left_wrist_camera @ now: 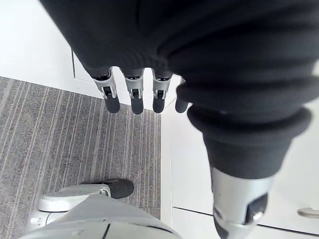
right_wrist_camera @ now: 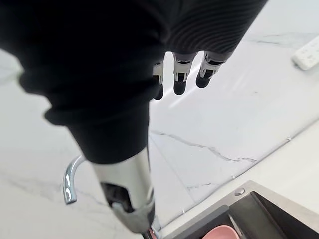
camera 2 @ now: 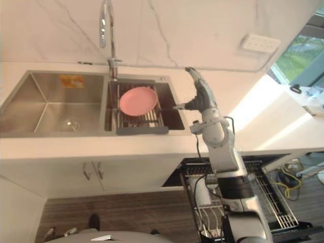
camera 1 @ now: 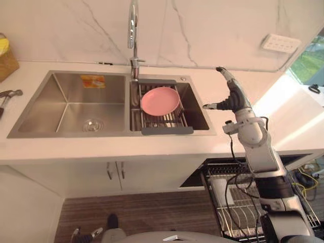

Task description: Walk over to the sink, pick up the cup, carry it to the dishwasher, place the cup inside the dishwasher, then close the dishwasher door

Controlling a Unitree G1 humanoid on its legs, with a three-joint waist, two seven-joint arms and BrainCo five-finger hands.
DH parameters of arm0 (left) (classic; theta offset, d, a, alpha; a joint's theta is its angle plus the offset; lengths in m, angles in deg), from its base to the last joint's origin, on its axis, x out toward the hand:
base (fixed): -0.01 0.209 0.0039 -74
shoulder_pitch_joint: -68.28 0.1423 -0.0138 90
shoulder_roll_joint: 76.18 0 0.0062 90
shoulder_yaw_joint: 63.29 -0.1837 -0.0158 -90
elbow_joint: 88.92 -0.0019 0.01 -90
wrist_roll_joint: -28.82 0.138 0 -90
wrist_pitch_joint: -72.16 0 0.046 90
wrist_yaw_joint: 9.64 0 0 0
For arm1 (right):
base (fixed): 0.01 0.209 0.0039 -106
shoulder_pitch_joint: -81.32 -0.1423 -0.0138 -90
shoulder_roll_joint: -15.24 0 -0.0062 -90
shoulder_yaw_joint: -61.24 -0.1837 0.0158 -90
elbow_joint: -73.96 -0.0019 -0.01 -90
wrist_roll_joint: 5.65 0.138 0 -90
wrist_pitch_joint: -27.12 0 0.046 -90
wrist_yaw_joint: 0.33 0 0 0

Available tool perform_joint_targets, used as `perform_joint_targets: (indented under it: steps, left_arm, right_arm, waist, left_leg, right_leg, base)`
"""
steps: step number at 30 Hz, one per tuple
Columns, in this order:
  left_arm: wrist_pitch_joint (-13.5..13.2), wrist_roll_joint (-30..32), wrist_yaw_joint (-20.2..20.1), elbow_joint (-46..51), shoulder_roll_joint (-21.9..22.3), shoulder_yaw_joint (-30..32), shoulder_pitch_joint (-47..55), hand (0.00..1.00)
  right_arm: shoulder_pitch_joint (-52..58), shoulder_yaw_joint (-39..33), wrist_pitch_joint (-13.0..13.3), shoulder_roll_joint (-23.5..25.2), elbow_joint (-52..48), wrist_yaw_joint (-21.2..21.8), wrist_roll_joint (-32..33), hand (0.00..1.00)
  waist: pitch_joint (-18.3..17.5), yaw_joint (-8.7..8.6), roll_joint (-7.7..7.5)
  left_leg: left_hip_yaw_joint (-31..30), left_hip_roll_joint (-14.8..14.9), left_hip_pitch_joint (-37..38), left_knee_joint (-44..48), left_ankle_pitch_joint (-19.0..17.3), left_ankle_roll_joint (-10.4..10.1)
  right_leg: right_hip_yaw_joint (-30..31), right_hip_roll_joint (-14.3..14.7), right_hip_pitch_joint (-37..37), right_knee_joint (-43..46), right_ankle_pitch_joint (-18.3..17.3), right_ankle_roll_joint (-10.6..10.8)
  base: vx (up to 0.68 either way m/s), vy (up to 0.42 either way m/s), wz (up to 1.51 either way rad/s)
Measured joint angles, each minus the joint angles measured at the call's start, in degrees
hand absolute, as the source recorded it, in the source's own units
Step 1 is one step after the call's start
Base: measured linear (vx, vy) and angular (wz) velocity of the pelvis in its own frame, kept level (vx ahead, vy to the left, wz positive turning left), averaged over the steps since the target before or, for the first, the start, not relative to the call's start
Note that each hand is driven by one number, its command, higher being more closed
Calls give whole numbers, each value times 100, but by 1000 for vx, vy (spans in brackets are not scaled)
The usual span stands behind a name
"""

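A white vessel standing in the pulled-out dishwasher rack (camera 2: 276,205), below and right of the sink (camera 1: 66,104). Right hand (camera 1: 235,101) is raised just right of the sink, fingers straight, thumb spread, holding nothing. Pink plate (camera 1: 160,100) lies on the drainer rack (camera 1: 167,130) in the sink's right basin. Orange sticker (camera 1: 92,81) on the left basin's back wall, print unreadable. Left wrist view: left hand (left_wrist_camera: 133,97) hangs straight-fingered over plank floor (left_wrist_camera: 60,134) beside white cabinet fronts (left_wrist_camera: 189,174).

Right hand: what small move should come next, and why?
Probably lower the right hand leftward toward the pink plate on the sink rack: the hand hovers open above the counter, right of the basin, holding nothing, and the plate is the one dish lying there.
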Motion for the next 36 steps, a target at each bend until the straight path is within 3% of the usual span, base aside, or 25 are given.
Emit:
perform_joint_targets:
  steps: [4,5,16,24,36]
  left_arm:
    - [45,36,-76,30,-30,-195,1,0]
    - [36,146,-84,262,-47,-220,64,0]
    - [78,147,-205,263,-47,-331,47,0]
    - [113,161,-207,268,-63,-330,48,0]
    - [139,256,-316,269,-232,-518,52,0]
  right_arm:
    - [-472,414,27,-182,656,125,-190,0]
    - [-908,614,114,-178,1420,114,-113,0]
    - [-767,513,117,-152,1280,148,115,0]
    - [-231,301,84,-112,882,573,120,0]
    - [-530,683,148,-129,1591,409,-1079,0]
  waist:
    - [-13,105,-8]
    - [200,176,97]
    - [290,108,109]
    - [342,72,86]
    - [392,179,51]
  left_leg:
    - [-32,-68,-9,0,2,-3]
    - [26,-341,44,2,4,115]
    - [75,-338,180,0,-27,80]
    - [214,-349,205,0,-60,128]
    - [175,-369,207,-2,-34,139]
  right_leg:
    - [-246,-33,104,-25,-55,82]
    - [-489,-318,277,17,-126,286]
    - [-456,-336,353,88,-155,286]
    - [-424,-396,319,180,-222,269]
    - [-543,-415,386,205,-231,323]
  base:
    - [0,18,15]
    - [24,0,17]
    - [-20,3,-1]
    - [-9,2,-1]
    - [30,-3,2]
